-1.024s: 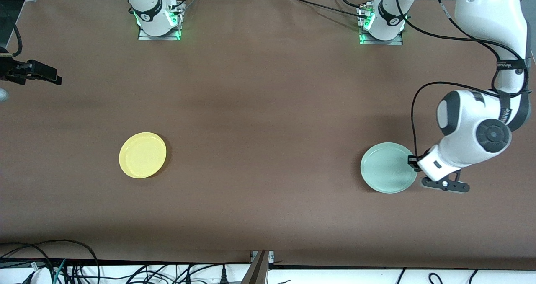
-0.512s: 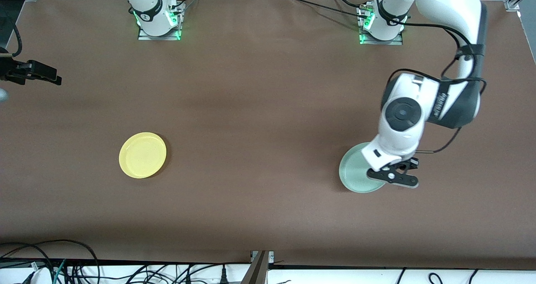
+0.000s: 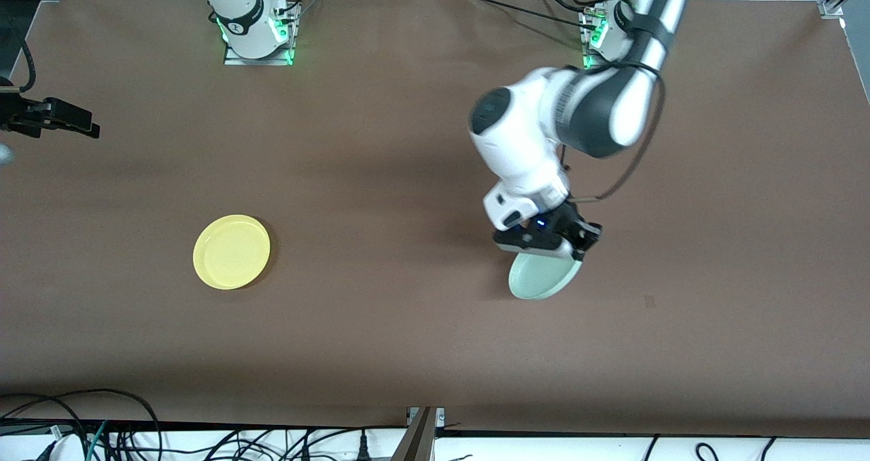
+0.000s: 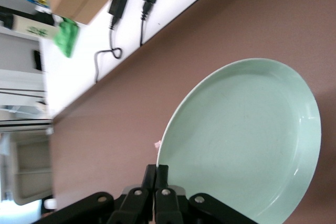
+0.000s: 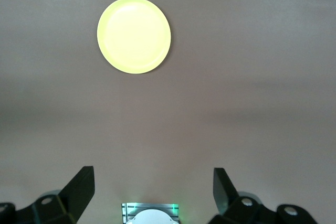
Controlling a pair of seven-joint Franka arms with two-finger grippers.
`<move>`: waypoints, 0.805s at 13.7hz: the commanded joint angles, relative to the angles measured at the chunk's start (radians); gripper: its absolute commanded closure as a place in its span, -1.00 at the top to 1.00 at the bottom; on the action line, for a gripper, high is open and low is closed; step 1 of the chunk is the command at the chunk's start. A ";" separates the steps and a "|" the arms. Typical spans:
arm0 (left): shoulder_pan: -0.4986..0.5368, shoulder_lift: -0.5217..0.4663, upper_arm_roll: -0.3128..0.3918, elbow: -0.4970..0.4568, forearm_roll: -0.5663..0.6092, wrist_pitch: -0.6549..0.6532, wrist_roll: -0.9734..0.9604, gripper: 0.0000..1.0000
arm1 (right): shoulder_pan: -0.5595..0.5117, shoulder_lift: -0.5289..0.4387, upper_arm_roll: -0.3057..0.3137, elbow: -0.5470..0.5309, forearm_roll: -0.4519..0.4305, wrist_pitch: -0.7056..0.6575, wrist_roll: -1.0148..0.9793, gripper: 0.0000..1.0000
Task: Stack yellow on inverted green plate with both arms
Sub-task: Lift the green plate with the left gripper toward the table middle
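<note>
Green plate point(image 3: 540, 279) carried toward yellow plate point(image 3: 232, 251), tilted, rim clamped in left gripper point(image 4: 157, 182) jaws. Step: inverting; next, finish flip, set on bench point(image 3: 408, 141). Right gripper point(image 5: 152, 184) waits at table's left edge, jaws apart.

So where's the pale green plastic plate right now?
The round pale green plastic plate is held by its rim in the shut left gripper, tilted above the brown table's middle, toward the left arm's end from the yellow plastic plate.

Even overhead light, soft shadows on the table point(image 3: 380, 352), slight left-arm motion blur.
</note>
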 commanded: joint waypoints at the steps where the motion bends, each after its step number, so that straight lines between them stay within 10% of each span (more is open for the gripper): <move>1: -0.122 0.075 0.020 0.046 0.100 -0.123 -0.134 -1.00 | -0.006 0.005 0.005 0.012 -0.008 -0.002 0.009 1.00; 11: -0.393 0.276 0.020 0.053 0.374 -0.335 -0.368 -1.00 | -0.006 0.005 0.005 0.012 -0.008 -0.002 0.009 1.00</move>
